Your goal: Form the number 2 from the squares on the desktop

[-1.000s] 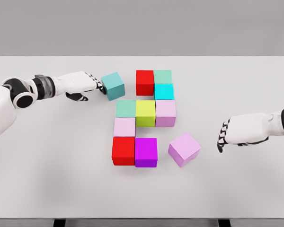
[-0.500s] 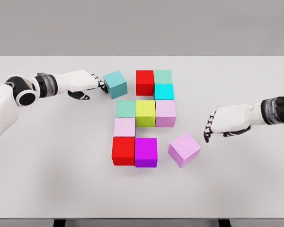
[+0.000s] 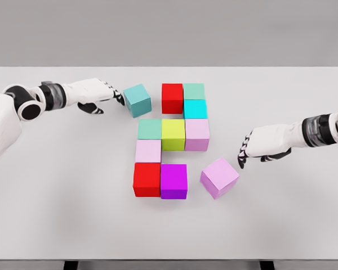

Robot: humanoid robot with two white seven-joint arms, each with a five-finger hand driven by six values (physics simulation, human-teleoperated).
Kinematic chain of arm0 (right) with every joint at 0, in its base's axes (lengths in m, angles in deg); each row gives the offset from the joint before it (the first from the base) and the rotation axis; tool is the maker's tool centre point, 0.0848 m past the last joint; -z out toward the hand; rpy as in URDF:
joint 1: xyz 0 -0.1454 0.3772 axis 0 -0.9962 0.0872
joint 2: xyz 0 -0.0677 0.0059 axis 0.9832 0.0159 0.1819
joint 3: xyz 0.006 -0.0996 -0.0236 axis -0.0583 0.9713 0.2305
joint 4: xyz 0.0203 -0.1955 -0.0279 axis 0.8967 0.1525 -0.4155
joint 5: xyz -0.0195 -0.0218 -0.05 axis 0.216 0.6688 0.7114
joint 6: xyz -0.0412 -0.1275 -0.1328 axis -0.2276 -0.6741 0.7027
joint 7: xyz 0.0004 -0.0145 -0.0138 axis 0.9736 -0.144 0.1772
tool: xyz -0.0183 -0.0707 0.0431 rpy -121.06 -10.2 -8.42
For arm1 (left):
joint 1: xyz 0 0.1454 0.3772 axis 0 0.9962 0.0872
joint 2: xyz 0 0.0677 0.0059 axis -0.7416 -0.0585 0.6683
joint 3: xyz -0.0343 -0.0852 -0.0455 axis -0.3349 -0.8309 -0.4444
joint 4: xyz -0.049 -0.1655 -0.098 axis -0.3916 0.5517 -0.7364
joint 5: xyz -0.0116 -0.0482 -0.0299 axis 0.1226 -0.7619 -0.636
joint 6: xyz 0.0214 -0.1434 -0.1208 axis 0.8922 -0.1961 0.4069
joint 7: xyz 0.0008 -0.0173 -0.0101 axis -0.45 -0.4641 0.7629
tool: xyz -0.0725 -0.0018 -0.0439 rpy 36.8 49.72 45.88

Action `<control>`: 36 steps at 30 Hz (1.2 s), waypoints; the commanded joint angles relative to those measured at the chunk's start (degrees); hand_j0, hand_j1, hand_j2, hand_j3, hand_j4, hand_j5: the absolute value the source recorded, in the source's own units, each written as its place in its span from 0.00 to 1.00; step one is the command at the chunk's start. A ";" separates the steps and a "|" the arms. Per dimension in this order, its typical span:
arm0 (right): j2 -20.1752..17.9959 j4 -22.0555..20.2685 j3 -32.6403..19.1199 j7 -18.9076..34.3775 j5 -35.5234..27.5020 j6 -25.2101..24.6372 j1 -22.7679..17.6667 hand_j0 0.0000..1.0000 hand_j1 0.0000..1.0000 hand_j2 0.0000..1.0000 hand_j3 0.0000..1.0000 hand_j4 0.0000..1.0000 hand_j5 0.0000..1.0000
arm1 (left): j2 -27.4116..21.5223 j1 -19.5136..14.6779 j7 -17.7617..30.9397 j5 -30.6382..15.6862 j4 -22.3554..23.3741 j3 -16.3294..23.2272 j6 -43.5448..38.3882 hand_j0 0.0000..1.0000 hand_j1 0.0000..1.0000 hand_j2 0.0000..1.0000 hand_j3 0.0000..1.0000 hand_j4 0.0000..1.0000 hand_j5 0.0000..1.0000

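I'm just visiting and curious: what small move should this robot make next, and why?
Probably the right hand should nudge the skewed light purple cube leftward against the magenta cube. It sits rotated and apart, leaving the 2's bottom row unfinished, and the fingers are beside it.

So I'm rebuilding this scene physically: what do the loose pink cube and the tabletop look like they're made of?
Pink cube: matte, uniform colour, sharp edges, no grain or glare; painted wood or plastic, can't tell which. Tabletop: smooth pale grey, matte, soft shadows only; perhaps laminate.
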 commanded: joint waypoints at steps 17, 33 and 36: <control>-4.96 -11.31 2.23 -0.01 -0.02 -0.12 -1.49 0.64 0.64 0.64 0.64 0.64 0.64 | 2.66 -1.41 -0.02 -0.19 5.14 -0.20 -0.09 0.73 0.73 0.73 0.73 0.73 0.73; -8.66 -15.01 1.71 -0.01 -0.89 -0.12 -1.41 0.64 0.64 0.64 0.64 0.64 0.64 | 4.24 -2.37 -0.02 0.51 7.78 -0.29 -0.09 0.73 0.73 0.73 0.73 0.73 0.73; -8.40 -15.01 1.79 -0.01 -0.98 -0.12 -1.41 0.64 0.64 0.64 0.64 0.64 0.64 | 4.42 -2.46 -0.02 0.51 7.78 -0.29 -0.09 0.73 0.73 0.73 0.73 0.73 0.73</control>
